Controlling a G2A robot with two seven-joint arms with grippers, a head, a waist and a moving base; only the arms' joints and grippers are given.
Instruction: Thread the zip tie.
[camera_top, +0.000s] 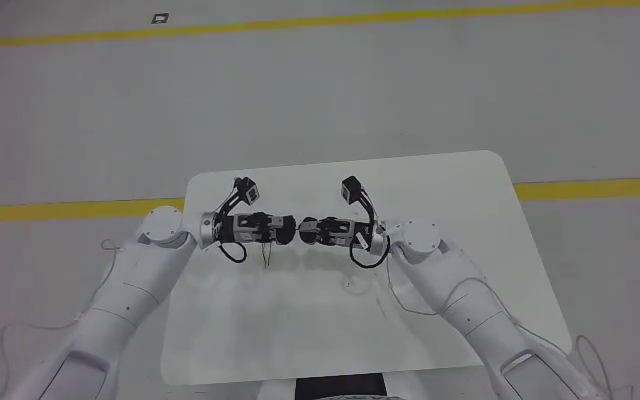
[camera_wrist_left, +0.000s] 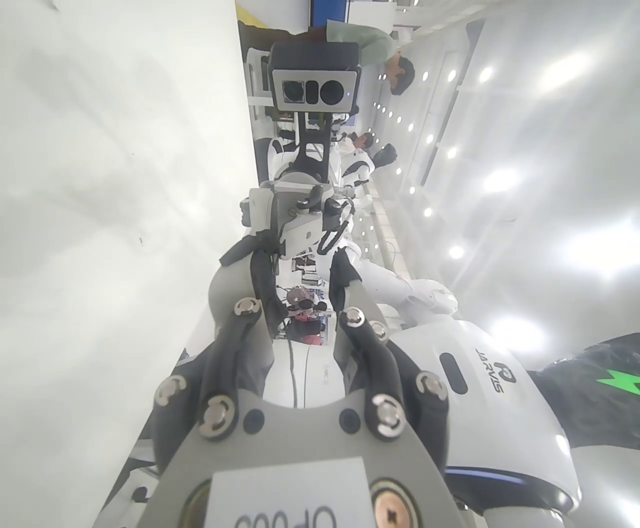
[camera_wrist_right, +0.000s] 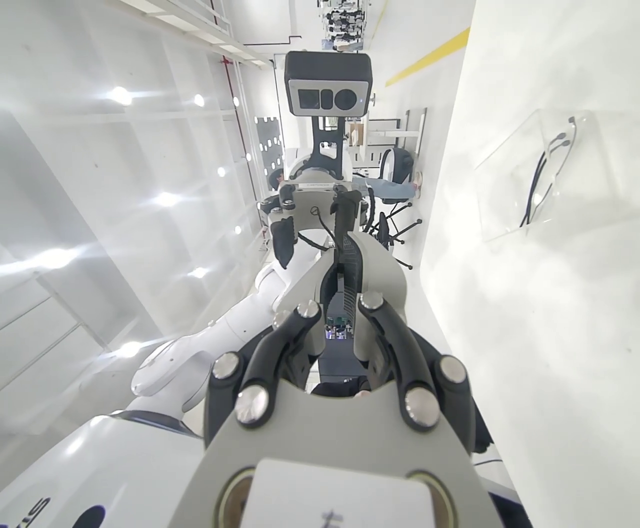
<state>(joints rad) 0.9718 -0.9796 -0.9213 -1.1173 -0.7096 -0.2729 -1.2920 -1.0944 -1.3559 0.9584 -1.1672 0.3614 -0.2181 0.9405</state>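
Note:
Above the middle of the white table (camera_top: 450, 200) my two grippers face each other tip to tip. The left gripper (camera_top: 289, 228) (camera_wrist_left: 300, 257) is partly open, with its black-padded fingers (camera_wrist_left: 261, 280) a little apart. The right gripper (camera_top: 306, 229) (camera_wrist_right: 340, 245) has its fingers pressed nearly together, pointing into the gap between the left gripper's fingers. A thin black zip tie (camera_wrist_right: 324, 229) runs from the right gripper's tips toward the left gripper's palm. How it sits between the pads is hidden.
A clear plastic tray (camera_wrist_right: 500, 200) lies on the table beside the right arm, with several spare black zip ties (camera_wrist_right: 539, 172) in it. In the top view a small dark speck (camera_top: 348, 283) lies on the table in front of the grippers.

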